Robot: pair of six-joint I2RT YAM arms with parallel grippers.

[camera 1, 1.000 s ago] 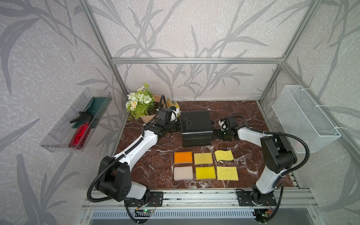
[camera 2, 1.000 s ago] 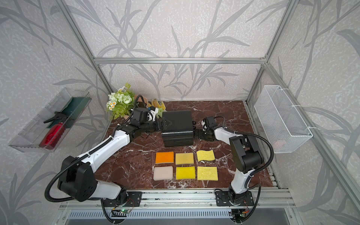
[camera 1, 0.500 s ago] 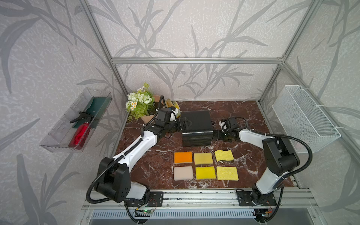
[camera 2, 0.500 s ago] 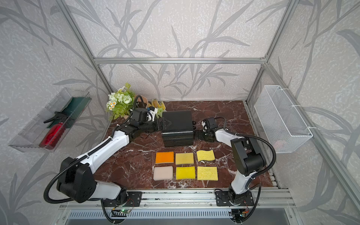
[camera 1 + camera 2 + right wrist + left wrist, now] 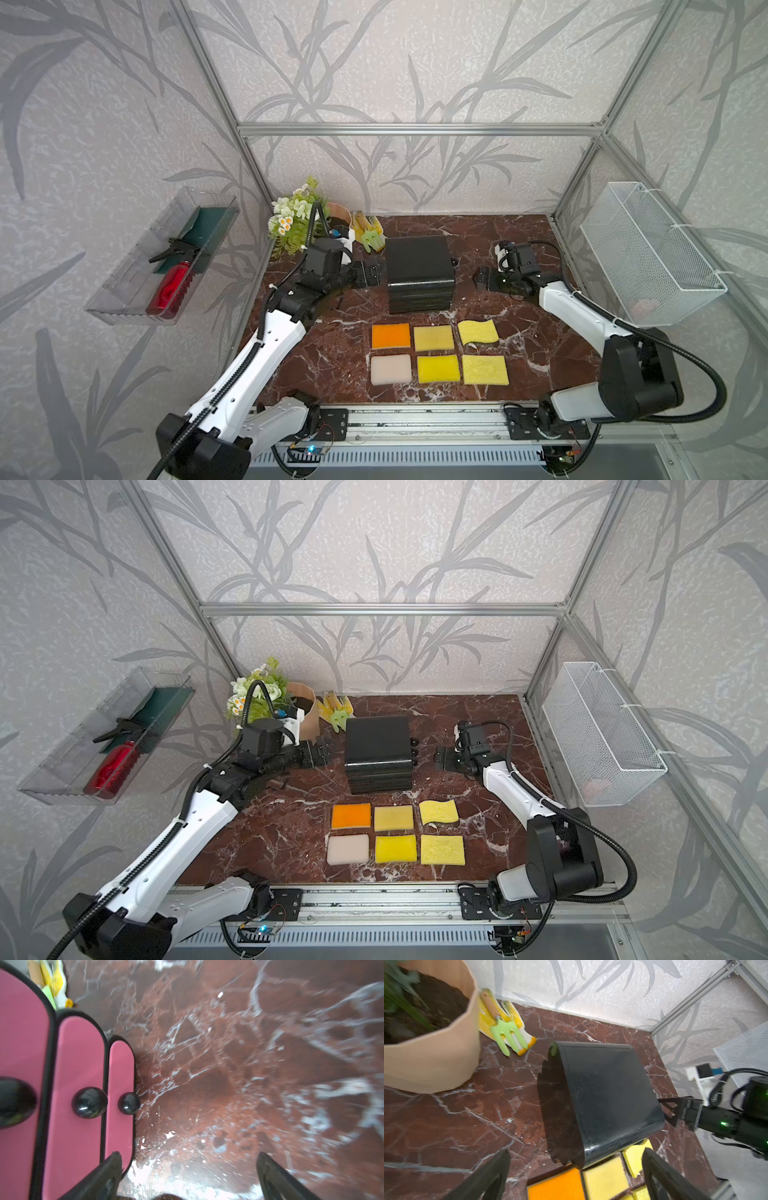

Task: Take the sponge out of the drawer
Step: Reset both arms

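A glossy black plastic drawer chest (image 5: 419, 272) (image 5: 380, 750) stands on the red-brown marble tabletop (image 5: 332, 353). Its three pink drawer fronts (image 5: 79, 1084), each with a round black knob (image 5: 89, 1102), face the right arm, and all three look pushed in. No sponge shows inside them.

The right gripper (image 5: 482, 282) (image 5: 189, 1155) sits low on the chest's knob side. Its jaws are spread wide and hold nothing. In a top view (image 5: 440, 760) a strip of marble separates it from the knobs.

The left gripper (image 5: 372, 274) (image 5: 576, 1152) is on the chest's opposite, plain side. Its jaws are also fully apart and empty. In a top view (image 5: 320, 752) it is just beside the chest wall with a narrow gap.

On the side of the chest nearest the arm bases, six flat sponges lie in two rows of three. The row closer to the chest has an orange one (image 5: 390, 336), a pale yellow one (image 5: 433, 337) and a wavy-edged yellow one (image 5: 478, 331). Beyond it lie a beige one (image 5: 390, 369), a bright yellow one (image 5: 438, 368) and a yellow one (image 5: 485, 370).
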